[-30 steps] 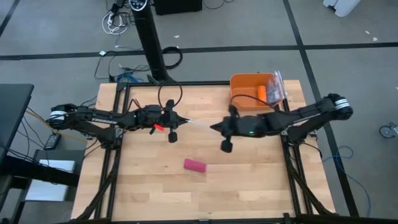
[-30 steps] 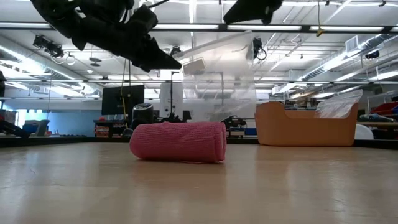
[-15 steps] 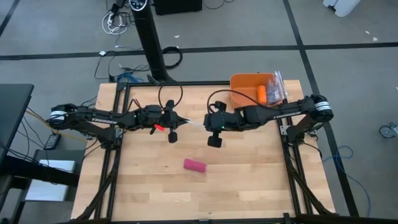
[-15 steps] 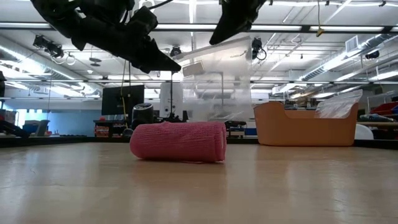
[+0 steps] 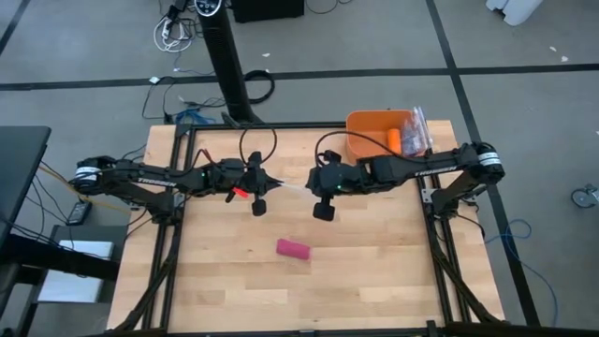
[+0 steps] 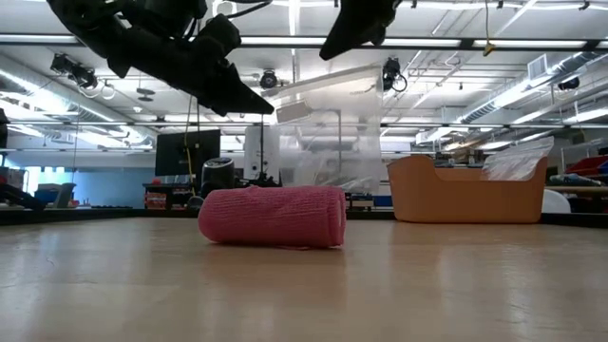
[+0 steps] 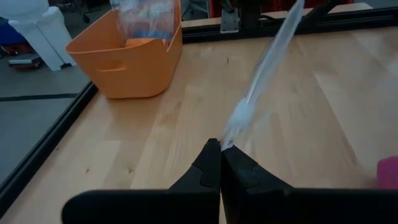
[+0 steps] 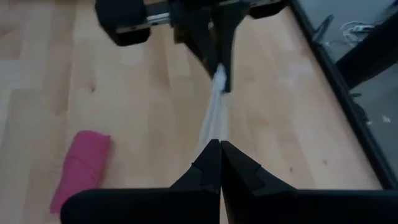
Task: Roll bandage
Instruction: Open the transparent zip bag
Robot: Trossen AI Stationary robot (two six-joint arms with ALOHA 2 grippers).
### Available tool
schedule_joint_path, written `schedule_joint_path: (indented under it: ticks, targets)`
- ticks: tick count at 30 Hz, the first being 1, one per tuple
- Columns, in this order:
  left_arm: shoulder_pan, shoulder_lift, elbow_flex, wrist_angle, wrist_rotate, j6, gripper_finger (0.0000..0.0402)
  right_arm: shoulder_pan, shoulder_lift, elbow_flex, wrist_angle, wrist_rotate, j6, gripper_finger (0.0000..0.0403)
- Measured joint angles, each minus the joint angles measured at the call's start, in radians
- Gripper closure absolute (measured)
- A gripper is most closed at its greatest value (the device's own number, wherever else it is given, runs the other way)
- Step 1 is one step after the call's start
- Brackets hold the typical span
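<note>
Both sets of jaws pinch a clear plastic bag (image 5: 293,185) mid-air; rolled pink bandage (image 5: 293,249) lies on the surface (image 5: 374,271) at their 6 o'clock.

Grey floor (image 5: 75,56) with dark seams surrounds the wooden table (image 5: 374,281). Long ceiling lights (image 6: 532,40) run overhead.

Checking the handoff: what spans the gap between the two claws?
A clear plastic bag, pinched by the left claw and right claw, shown in the high view.

bandage (image 7: 388,172): cut by left wrist frame edge | orange bin (image 5: 372,134): contents too small to identify
</note>
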Motion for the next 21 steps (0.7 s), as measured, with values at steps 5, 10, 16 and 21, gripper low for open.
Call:
schedule_joint_path:
  ticks: [5, 10, 16, 21]
  targets:
    - [0.0, 0.0, 0.0, 0.001, 0.0, -0.003, 0.0401, 0.0, 0.023, -0.001, -0.01, -0.029, 0.012, 0.0401]
    - [0.0, 0.0, 0.0, 0.001, 0.0, -0.008, 0.0401, 0.0, 0.037, 0.0, -0.035, -0.044, 0.031, 0.0401]
    - [0.001, 0.0, 0.0, -0.002, 0.0, -0.028, 0.0401, 0.008, 0.041, -0.002, -0.038, -0.052, 0.056, 0.039]
    - [0.001, 0.0, 0.0, -0.001, -0.033, -0.076, 0.0401, 0.028, 0.039, -0.002, -0.038, -0.052, 0.053, 0.0336]
